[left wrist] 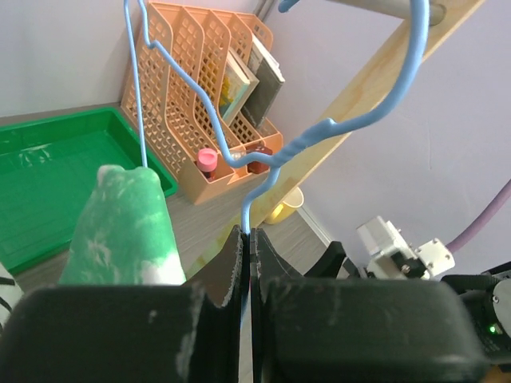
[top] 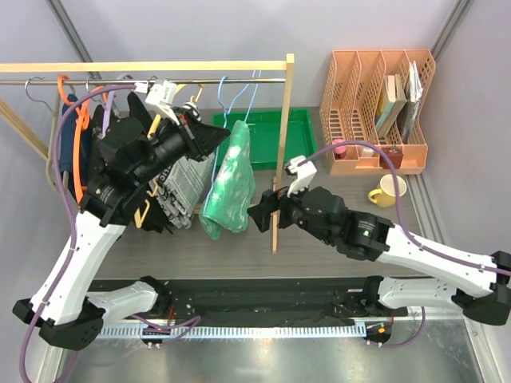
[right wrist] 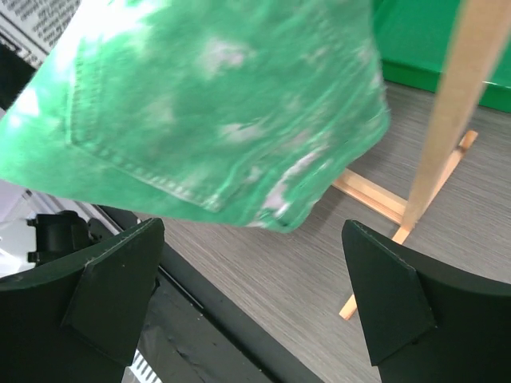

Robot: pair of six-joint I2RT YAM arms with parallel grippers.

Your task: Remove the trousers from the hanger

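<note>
The green mottled trousers (top: 229, 177) hang folded over the light blue wire hanger (top: 254, 94), whose hook sits on the rail (top: 207, 80) of the wooden rack. The left claw (top: 219, 134) is pressed together on the hanger's thin wire just below the twisted neck. The right claw (top: 257, 215) is spread wide, level with the hem and touching nothing, with the cloth hanging just above the gap. The main risk is the wire. It is slim and smooth, so a downward pull on the trousers could twist it in the left claw or let it slide, or could tip the hook off the rail and bring everything down. A shallow pinch on the hem might let the fabric slip out. The rack's wooden post (top: 279, 159) stands right beside the right claw, so a sideways swing could knock it. The newspaper-print garment (top: 185, 179) hangs against the trousers' other side and might be dragged along. Behind the rack, the green tray (top: 275, 137) looks empty, though its near part is hidden. The orange file organiser (top: 375, 72) holds books (top: 391, 96) in its tall slots. Its low front pockets hold a pink-capped bottle (left wrist: 207, 159) and another small item. A yellow mug (top: 387, 190) stands on the desk (top: 319, 239); its pale inside is partly visible.
</note>
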